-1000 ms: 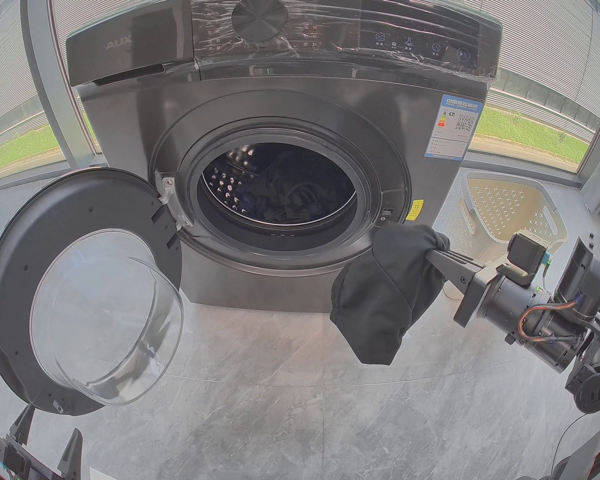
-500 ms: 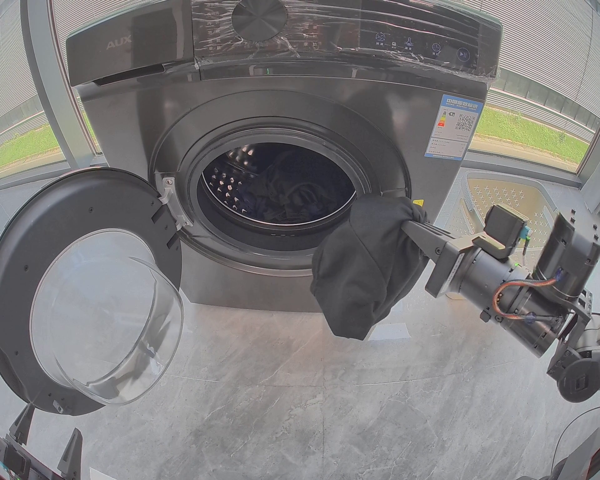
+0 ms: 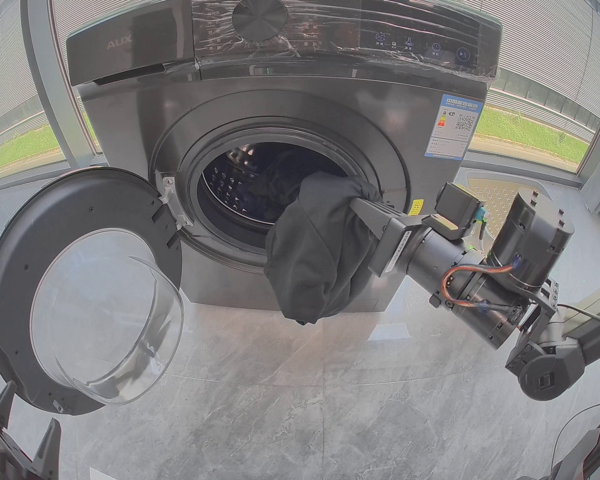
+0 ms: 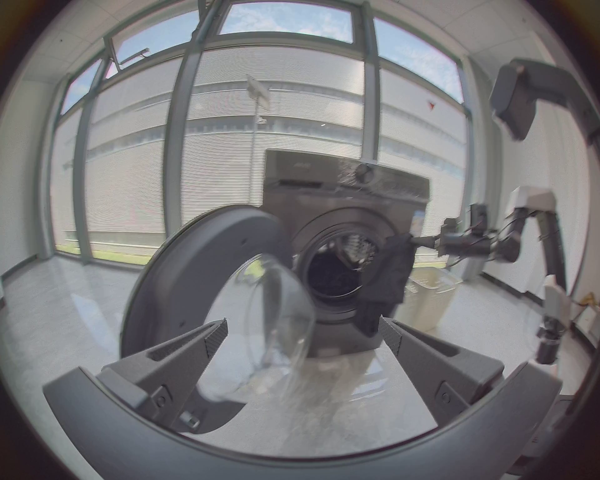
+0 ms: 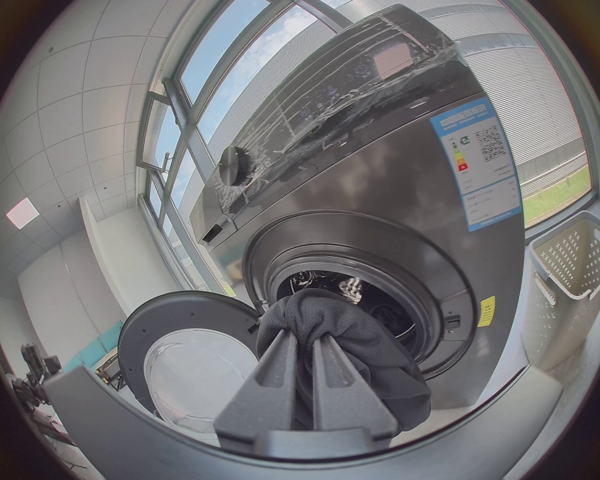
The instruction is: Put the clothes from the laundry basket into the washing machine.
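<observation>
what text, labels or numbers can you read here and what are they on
All on the washing machine.
drawer front: brand lettering, not quoted.
energy label: coloured bars, QR code; print too small.
yellow sticker: too small to read.
control panel: icons blurred under plastic film.

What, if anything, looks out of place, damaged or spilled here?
Nothing is spilled or damaged. The dark garment, clamped in the right gripper, hangs at the opening of the washing machine, its lower part drooping outside below the rim. Crinkled plastic film covers the control panel.
</observation>
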You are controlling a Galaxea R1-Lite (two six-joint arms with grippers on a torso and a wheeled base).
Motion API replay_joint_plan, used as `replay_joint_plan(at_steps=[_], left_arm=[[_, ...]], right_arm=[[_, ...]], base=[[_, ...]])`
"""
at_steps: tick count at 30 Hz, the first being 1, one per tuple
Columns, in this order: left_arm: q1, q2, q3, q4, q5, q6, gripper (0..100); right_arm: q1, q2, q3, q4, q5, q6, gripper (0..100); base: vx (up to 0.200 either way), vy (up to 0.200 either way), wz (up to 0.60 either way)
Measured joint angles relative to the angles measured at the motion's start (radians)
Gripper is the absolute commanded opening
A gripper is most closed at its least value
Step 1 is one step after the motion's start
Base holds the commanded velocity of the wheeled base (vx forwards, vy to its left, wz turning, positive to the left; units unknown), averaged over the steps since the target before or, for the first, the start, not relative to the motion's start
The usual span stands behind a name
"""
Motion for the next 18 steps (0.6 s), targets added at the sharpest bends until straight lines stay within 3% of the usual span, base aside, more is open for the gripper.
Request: replay_joint_plan(at_steps=[3,4,7,12,18], left_arm=[[0.002,0.060,-0.052,-0.009,-0.104,-0.006,100],[0.002,0.121,-0.071,-0.024,-0.166,-0.006,100],[0.000,0.213,-0.083,-0.064,-0.224,-0.003,100],[-0.029,0.432,-0.094,-0.193,-0.292,0.000,100],[-0.112,0.702,-0.100,-0.379,-0.317,-0.002,100]], right_arm=[[0.013,0.011,-0.012,-0.004,0.003,0.002,0],[0.021,0.017,-0.018,-0.006,0.006,0.002,0],[0.027,0.022,-0.023,-0.008,0.010,0.004,0],[0.037,0.028,-0.031,-0.010,0.018,0.005,0],[0.041,0.035,-0.041,-0.011,0.026,0.005,0]], base=[[0.000,0.000,0.00],[0.000,0.000,0.00],[0.000,0.000,0.00],[0.000,0.000,0.00],[0.000,0.000,0.00]])
